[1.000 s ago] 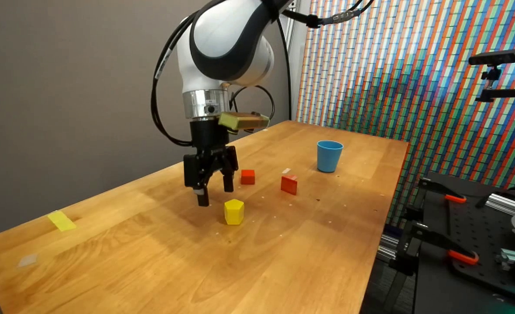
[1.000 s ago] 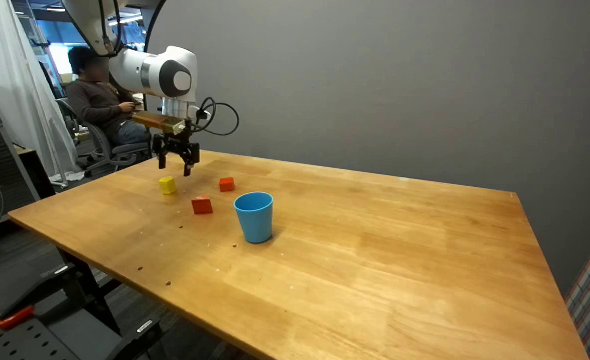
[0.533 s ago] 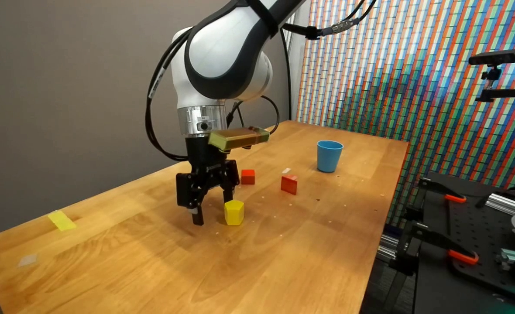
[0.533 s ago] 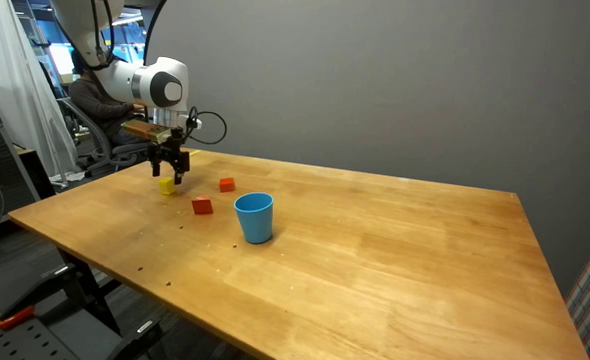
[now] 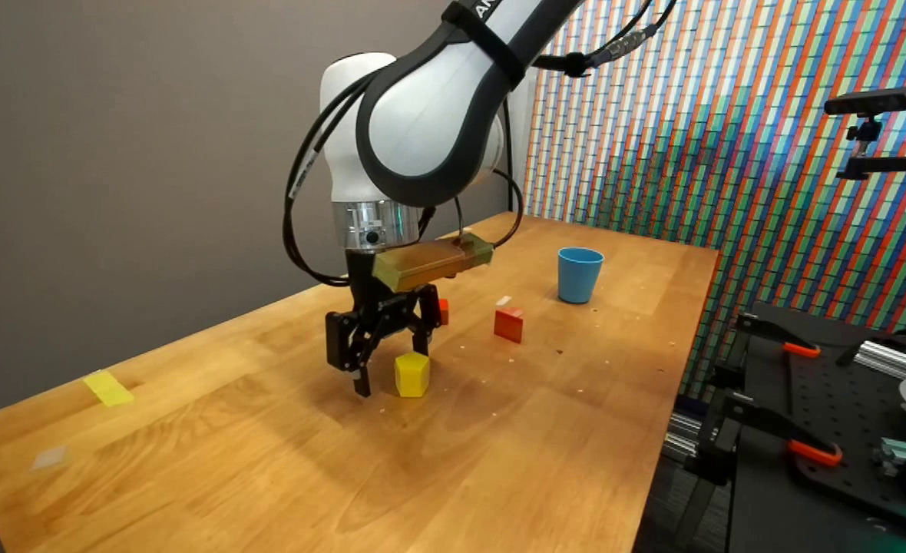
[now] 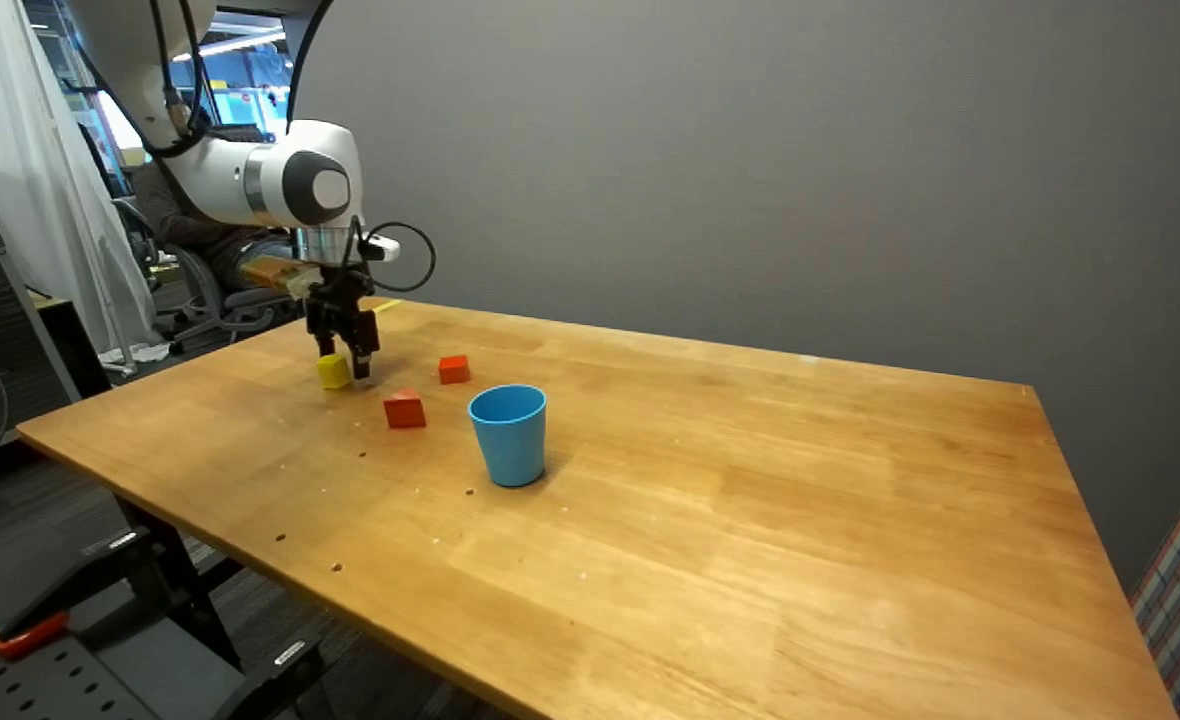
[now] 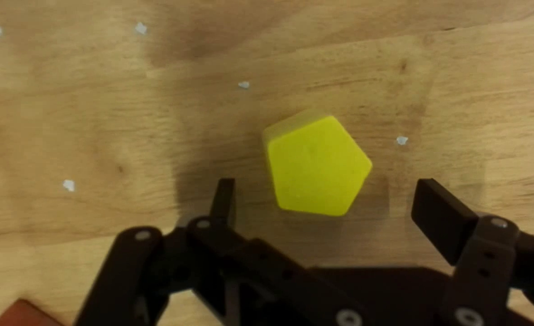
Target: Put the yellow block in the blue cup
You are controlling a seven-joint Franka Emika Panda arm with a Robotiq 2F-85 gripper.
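In both exterior views we see the white and black arm (image 5: 414, 127) bent over the bench (image 6: 800, 520). In an exterior view it slopes from the upper right down to the left, and after the bend its last part, with the silver ring (image 5: 376, 225), stands nearly vertical. Black cables (image 5: 288, 219) make a curve beside it, and a yellow-brown box (image 5: 426, 265) sits just above the gripper (image 5: 391, 371). This gripper points downward, and its fingertips (image 5: 362, 385) are close to the wood; whether they touch it, we cannot tell. In the wrist view we find its two fingers (image 7: 443, 217) spread well apart, with bare wood at both sides of the yellow block (image 7: 317, 167). The block stands on the bench, five-sided face upward, and most of it appears higher in this view than the fingertips. The blue cup (image 6: 508, 440) stands upright on the bench, well apart from the gripper. In both exterior views two red blocks (image 6: 405, 411) lie on the bench too, roughly between the yellow block and the cup.
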